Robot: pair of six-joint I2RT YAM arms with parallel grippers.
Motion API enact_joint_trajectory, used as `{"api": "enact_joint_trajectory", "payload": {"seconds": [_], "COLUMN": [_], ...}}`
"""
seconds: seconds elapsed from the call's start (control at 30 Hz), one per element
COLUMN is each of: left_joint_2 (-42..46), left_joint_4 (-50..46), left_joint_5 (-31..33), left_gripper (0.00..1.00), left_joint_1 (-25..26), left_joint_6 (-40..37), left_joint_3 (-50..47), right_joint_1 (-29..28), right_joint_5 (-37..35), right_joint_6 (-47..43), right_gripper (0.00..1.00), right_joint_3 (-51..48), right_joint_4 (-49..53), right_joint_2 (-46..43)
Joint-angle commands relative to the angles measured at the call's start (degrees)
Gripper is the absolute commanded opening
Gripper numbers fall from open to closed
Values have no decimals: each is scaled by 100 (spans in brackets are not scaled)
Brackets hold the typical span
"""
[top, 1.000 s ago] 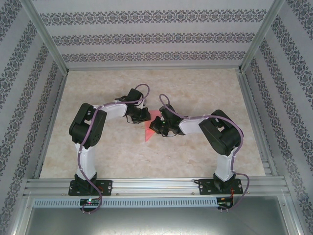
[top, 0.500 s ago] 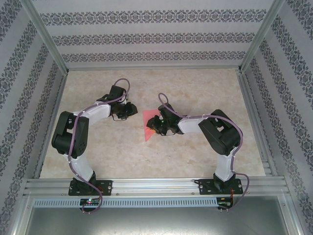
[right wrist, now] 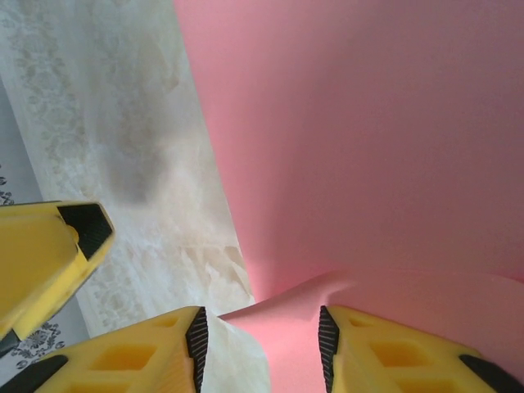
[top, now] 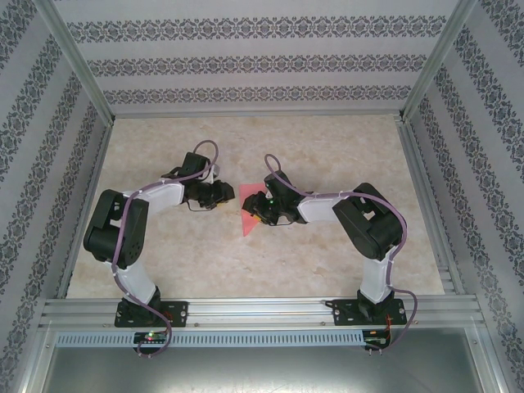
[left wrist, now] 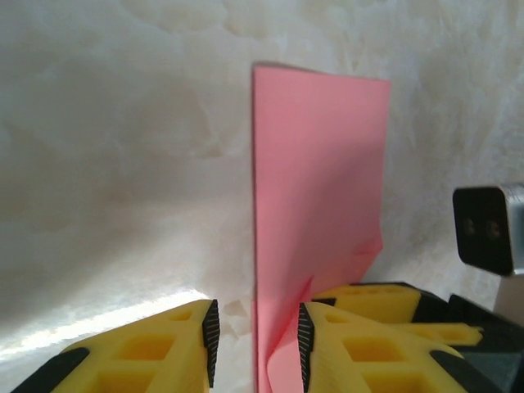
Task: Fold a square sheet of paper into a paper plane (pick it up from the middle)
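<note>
Left gripper [left wrist: 258, 352] hangs low over the table with its yellow fingers [left wrist: 164, 356] parted, gripping nothing. The left edge of the sheet of paper [left wrist: 319, 188] shows in the gap between them. Right gripper [right wrist: 262, 348] is likewise spread and holds nothing, and a lifted, curled corner of the pink sheet rises in its gap.

From above, the paper lies near the middle of the table [top: 327, 147], its long side running from 12 to 6 o'clock. It seems folded to a narrow shape, though the overhead view is too small to be certain. The left gripper sits at its 9 o'clock, the right at its 3 o'clock.

Left arm [top: 123, 233] bends sharply, elbow out toward 9 o'clock, and right arm [top: 372, 225] mirrors it toward 3 o'clock. The tabletop is pale and marbled, walled by striped patterned wallpaper [top: 262, 61]. An aluminium rail [top: 262, 311] at 6 o'clock carries both bases.
</note>
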State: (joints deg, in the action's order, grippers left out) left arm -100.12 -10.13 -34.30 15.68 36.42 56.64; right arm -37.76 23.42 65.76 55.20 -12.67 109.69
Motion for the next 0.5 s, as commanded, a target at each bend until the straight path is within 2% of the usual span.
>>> {"api": "enact_joint_trajectory", "payload": {"seconds": [0.0, 0.07, 0.23, 0.47], "left_joint_2": [-1, -111, -436, -788], "left_joint_4": [447, 473, 499, 578], "left_joint_5": [-497, -561, -745, -936], "left_gripper": [36, 35, 30, 26], "left_joint_1": [108, 144, 257, 369], "left_joint_6": [-74, -108, -221, -399], "left_joint_3": [-127, -97, 50, 179], "right_joint_1": [-12, 0, 12, 35], "right_joint_5": [-168, -171, -122, -57], "right_joint_6": [-150, -141, -108, -107], "right_gripper": [44, 42, 29, 18], "right_joint_3": [-49, -62, -87, -100], "right_joint_4": [326, 326, 266, 249], "right_joint_2": [149, 158, 199, 211]}}
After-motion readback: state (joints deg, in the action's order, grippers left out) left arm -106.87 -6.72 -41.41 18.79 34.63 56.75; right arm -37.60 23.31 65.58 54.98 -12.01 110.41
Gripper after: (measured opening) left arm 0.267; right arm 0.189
